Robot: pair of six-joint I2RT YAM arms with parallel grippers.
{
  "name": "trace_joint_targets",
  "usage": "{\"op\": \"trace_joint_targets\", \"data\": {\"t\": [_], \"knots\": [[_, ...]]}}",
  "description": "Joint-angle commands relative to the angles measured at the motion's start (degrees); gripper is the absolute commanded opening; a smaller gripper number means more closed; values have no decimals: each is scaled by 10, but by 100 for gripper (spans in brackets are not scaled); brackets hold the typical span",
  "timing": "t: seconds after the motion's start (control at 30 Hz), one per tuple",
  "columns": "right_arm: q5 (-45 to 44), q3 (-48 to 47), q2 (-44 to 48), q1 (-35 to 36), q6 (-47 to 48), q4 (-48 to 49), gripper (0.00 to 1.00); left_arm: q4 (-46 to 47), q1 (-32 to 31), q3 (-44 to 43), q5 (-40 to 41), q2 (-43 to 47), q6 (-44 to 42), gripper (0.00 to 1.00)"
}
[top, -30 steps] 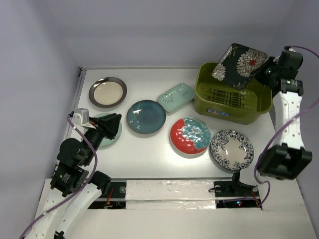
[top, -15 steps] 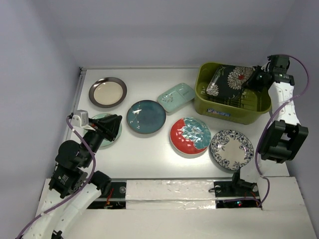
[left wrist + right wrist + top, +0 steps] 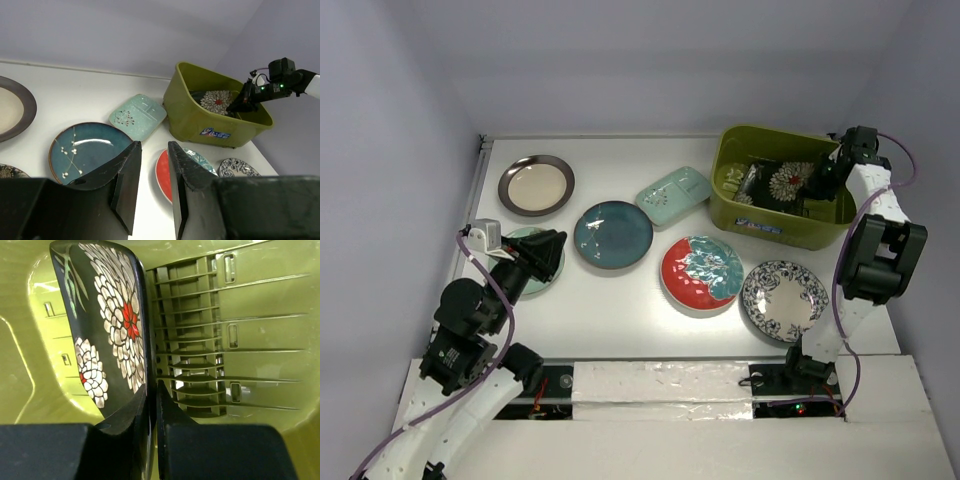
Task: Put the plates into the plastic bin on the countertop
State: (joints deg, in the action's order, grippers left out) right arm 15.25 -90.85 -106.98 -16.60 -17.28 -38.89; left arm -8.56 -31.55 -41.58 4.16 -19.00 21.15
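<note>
Inside bin (image 3: 740,212): right gripper (image 3: 151,395) grasps black plate (image 3: 110,325) | left gripper (image 3: 154,152) released | white countertop (image 3: 620,305), lavender walls (image 3: 620,70)

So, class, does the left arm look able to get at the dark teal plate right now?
Probably yes: the teal plate lies uncovered just beside the left gripper, whose jaws stand open and empty, with nothing in the way.

black floral plate (image 3: 782,183) lowered into bin (image 3: 772,227), right hand (image 3: 824,181) sunk inside

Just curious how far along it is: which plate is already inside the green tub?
The black square flowered plate, gripped by the right end effector; it alone sits inside the tub.
</note>
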Motion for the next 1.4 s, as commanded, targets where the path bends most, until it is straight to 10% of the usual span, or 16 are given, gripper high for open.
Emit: {"op": "trace_joint_targets", "data": {"t": [0.0,0.3,0.67,0.8,0.93,1.2,1.37], "knots": [[-27,-4,18,-2,1,60,0,17,-4,-3,-1,-9,1,25],[-111,52,34,-2,-25,106,49,11,-4,-5,5,-6,2,26],[-123,94,221,24,-68,196,74,10,-4,-6,10,-9,1,26],[-151,123,308,130,-74,216,62,8,-4,-7,15,-10,3,26],[-158,199,366,267,-102,270,2,7,-4,-7,25,-14,3,23],[-232,287,274,539,-202,411,1,3,-4,-9,32,-25,9,8],[-258,246,128,584,-251,428,23,-1,-4,-10,41,-29,8,7]]}}
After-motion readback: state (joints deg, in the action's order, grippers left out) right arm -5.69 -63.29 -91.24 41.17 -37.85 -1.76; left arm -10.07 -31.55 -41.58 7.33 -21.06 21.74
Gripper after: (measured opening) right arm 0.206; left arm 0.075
